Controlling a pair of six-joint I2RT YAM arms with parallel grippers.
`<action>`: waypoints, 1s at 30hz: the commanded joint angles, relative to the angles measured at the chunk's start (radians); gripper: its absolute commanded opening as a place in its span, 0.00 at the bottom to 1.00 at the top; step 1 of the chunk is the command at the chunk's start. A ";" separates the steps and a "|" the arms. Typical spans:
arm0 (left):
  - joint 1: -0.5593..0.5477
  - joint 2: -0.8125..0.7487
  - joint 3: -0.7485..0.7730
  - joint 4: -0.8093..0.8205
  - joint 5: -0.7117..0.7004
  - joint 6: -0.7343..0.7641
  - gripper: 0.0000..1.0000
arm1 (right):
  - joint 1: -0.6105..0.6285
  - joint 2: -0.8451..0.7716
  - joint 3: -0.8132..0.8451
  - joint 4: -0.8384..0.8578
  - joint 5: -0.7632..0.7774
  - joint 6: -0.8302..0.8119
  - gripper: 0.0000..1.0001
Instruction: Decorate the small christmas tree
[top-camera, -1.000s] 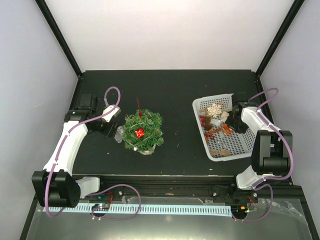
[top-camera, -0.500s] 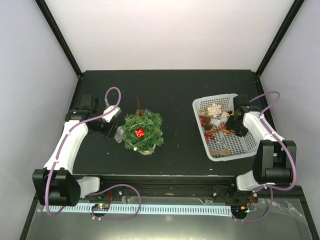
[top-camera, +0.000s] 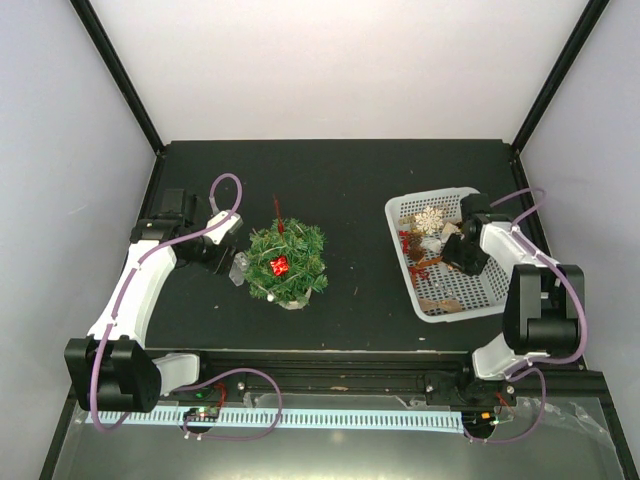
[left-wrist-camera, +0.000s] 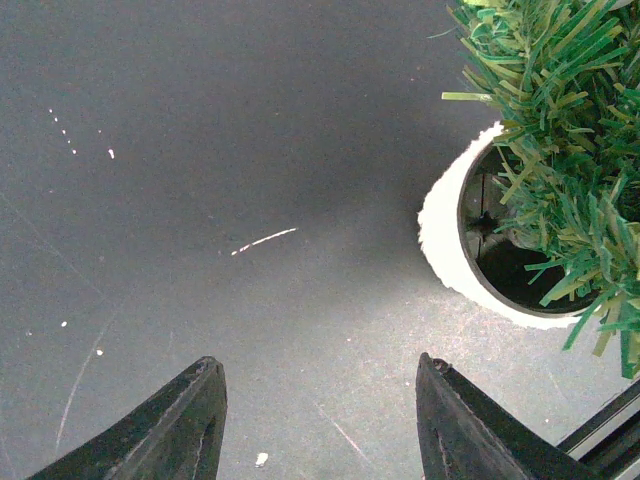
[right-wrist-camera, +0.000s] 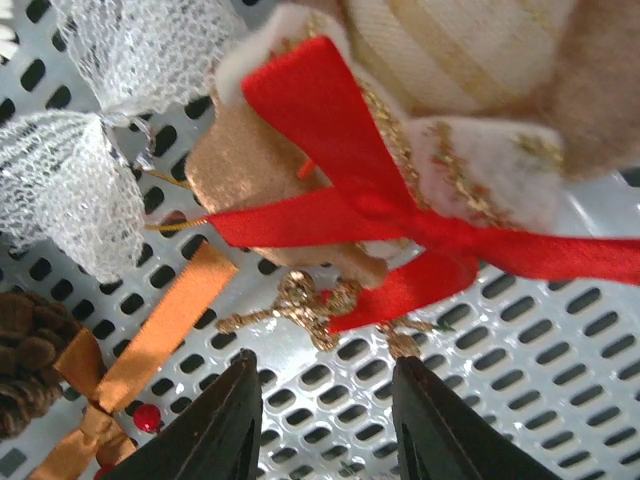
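The small christmas tree (top-camera: 287, 262) stands left of the table's middle, bushy green in a cream pot, with a red ornament (top-camera: 279, 265) on it. My left gripper (top-camera: 237, 268) sits low just to the tree's left. In the left wrist view it (left-wrist-camera: 318, 365) is open over bare table, with the pot rim (left-wrist-camera: 445, 230) and needles (left-wrist-camera: 560, 120) ahead to the right. My right gripper (top-camera: 455, 252) reaches down into the white mesh basket (top-camera: 440, 193). In the right wrist view it (right-wrist-camera: 325, 360) is open and empty, just short of a gold glitter ornament (right-wrist-camera: 305, 305) and a red ribbon bow (right-wrist-camera: 370, 200).
The basket also holds a white snowflake (top-camera: 431, 220), white netting (right-wrist-camera: 80, 190), a pinecone (right-wrist-camera: 25, 350) with an orange ribbon (right-wrist-camera: 150, 340), and a small red bead (right-wrist-camera: 147, 417). Black frame posts stand at the table's back corners.
The right gripper has opened wider and shifted slightly inside the basket. The left arm and the tree have not moved.
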 joint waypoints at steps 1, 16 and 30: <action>-0.001 -0.024 0.004 -0.001 0.017 0.007 0.53 | 0.005 0.033 0.039 0.070 -0.031 0.021 0.39; -0.001 -0.044 0.009 -0.017 0.013 0.017 0.53 | 0.003 0.077 -0.015 0.125 -0.067 0.014 0.31; -0.001 -0.048 0.008 -0.014 0.017 0.019 0.53 | 0.004 0.009 -0.090 0.131 -0.110 -0.006 0.15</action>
